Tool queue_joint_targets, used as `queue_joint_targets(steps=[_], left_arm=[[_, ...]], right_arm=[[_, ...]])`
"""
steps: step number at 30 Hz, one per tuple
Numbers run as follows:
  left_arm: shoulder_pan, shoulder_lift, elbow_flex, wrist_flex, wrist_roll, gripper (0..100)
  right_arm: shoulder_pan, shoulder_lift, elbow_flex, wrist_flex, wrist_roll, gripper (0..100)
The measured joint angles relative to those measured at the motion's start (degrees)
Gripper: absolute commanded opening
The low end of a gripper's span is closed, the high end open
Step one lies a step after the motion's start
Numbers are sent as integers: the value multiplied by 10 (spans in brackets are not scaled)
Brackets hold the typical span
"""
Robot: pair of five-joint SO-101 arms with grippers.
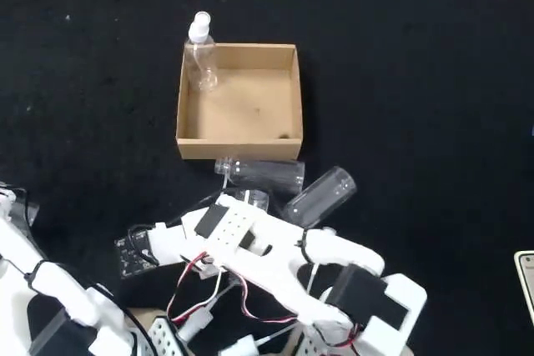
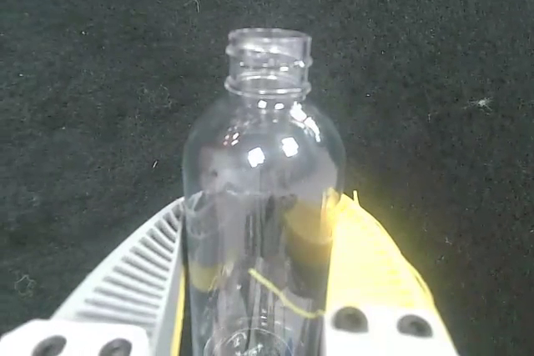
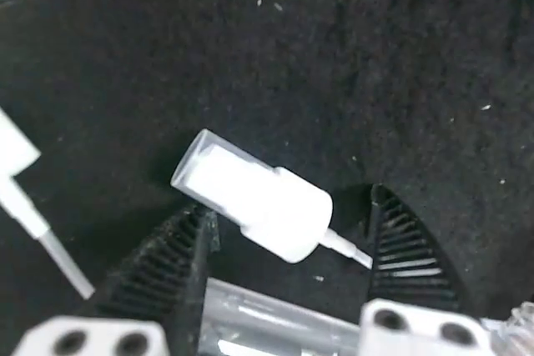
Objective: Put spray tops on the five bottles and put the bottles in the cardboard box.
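— Where's our spray top (image 3: 254, 196)?
— Lying slantwise on the table (image 3: 417, 56), between the spread fingers of our right gripper (image 3: 290, 206). Our left gripper (image 2: 260, 202) clamps the bottle (image 2: 263, 156), open neck pointing away.

The cardboard box (image 1: 239, 149) lies mostly open; a capped bottle (image 1: 201, 57) fills one corner.

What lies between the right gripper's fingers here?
A white spray top, lying on the black cloth between the open fingers of the right gripper; the right wrist view shows it.
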Motion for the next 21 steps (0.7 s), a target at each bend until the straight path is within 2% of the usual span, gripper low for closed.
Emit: queue_joint_targets(steps=[6, 11, 21], left_arm=[[0, 0, 0, 0, 0, 39], [0, 0, 0, 0, 0, 39], [0, 0, 0, 0, 0, 39]], right_arm=[[-1, 9, 0, -23, 0, 123], [2, 10, -13, -31, -6, 114], [7, 11, -113, -36, -113, 114]])
